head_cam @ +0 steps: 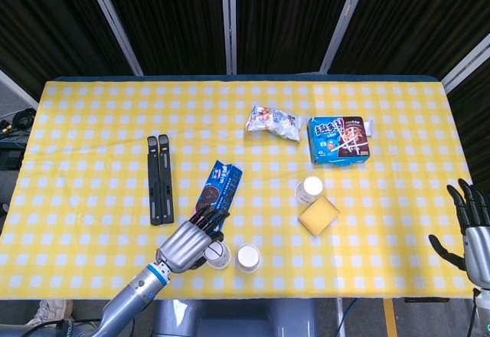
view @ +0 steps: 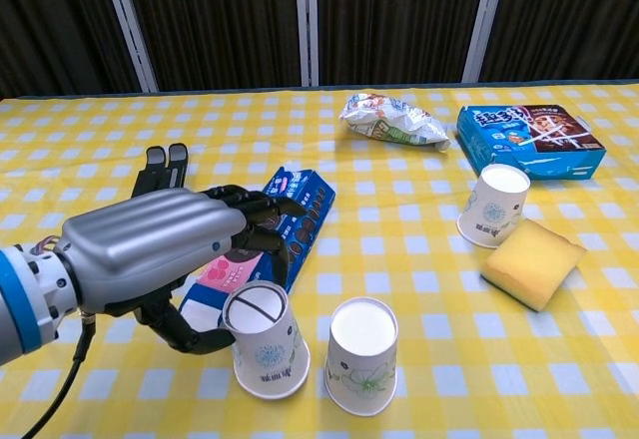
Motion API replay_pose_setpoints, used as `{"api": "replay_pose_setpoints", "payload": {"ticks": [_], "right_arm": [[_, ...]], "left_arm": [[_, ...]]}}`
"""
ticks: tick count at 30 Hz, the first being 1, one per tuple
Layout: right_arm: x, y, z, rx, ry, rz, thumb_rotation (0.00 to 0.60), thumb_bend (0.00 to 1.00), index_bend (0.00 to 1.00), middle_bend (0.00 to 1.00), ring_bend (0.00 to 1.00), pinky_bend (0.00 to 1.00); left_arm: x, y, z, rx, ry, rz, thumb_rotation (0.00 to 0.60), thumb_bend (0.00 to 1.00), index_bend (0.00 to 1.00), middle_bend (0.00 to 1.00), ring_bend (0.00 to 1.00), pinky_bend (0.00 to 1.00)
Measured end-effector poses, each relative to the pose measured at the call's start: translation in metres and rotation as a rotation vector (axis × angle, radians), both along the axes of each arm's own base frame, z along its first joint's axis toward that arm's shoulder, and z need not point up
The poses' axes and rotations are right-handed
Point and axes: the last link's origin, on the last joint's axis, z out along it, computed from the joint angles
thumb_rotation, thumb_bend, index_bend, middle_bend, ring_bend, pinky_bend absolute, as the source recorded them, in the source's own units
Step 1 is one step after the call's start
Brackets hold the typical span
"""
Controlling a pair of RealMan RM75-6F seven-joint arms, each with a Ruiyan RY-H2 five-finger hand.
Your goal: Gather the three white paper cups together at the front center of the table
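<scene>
My left hand [head_cam: 190, 242] [view: 150, 261] holds a white paper cup [head_cam: 217, 255] [view: 265, 340] upside down, just left of a second upturned white cup [head_cam: 248, 257] [view: 361, 355] at the front centre of the table. The two cups stand close together, nearly touching. A third white cup [head_cam: 309, 190] [view: 493, 205] stands further back and to the right, touching a yellow sponge [head_cam: 318, 215] [view: 532, 260]. At the right edge of the head view my right hand [head_cam: 468, 231] hangs open beyond the table with nothing in it.
A blue cookie box [head_cam: 215, 193] [view: 280, 231] lies right behind my left hand. A black folded stand [head_cam: 159, 178] [view: 161, 165] lies at the left. At the back are a snack bag [head_cam: 274, 122] [view: 391, 121] and a blue chocolate box [head_cam: 338, 139] [view: 529, 139].
</scene>
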Motion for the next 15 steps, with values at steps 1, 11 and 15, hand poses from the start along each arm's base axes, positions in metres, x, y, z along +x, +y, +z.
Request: {"api": "replay_pose_setpoints", "payload": {"ticks": [1, 11, 15], "right_arm": [[0.0000, -0.0001, -0.0003, 0.001, 0.001, 0.000, 0.600, 0.11, 0.08, 0.00, 0.00, 0.00], [-0.0001, 0.0005, -0.0009, 0.007, -0.003, -0.005, 0.600, 0.11, 0.08, 0.00, 0.00, 0.00], [-0.0004, 0.0004, 0.0005, 0.005, -0.006, -0.007, 0.600, 0.11, 0.08, 0.00, 0.00, 0.00]], "left_arm": [[0.0010, -0.0006, -0.0005, -0.001, -0.005, -0.002, 0.600, 0.35, 0.47, 0.00, 0.00, 0.00], [0.0056, -0.0043, -0.0085, -0.021, -0.023, -0.005, 0.600, 0.35, 0.43, 0.00, 0.00, 0.00], [0.0061, -0.0052, -0.0101, -0.024, -0.010, -0.011, 0.600, 0.33, 0.28, 0.00, 0.00, 0.00]]}}
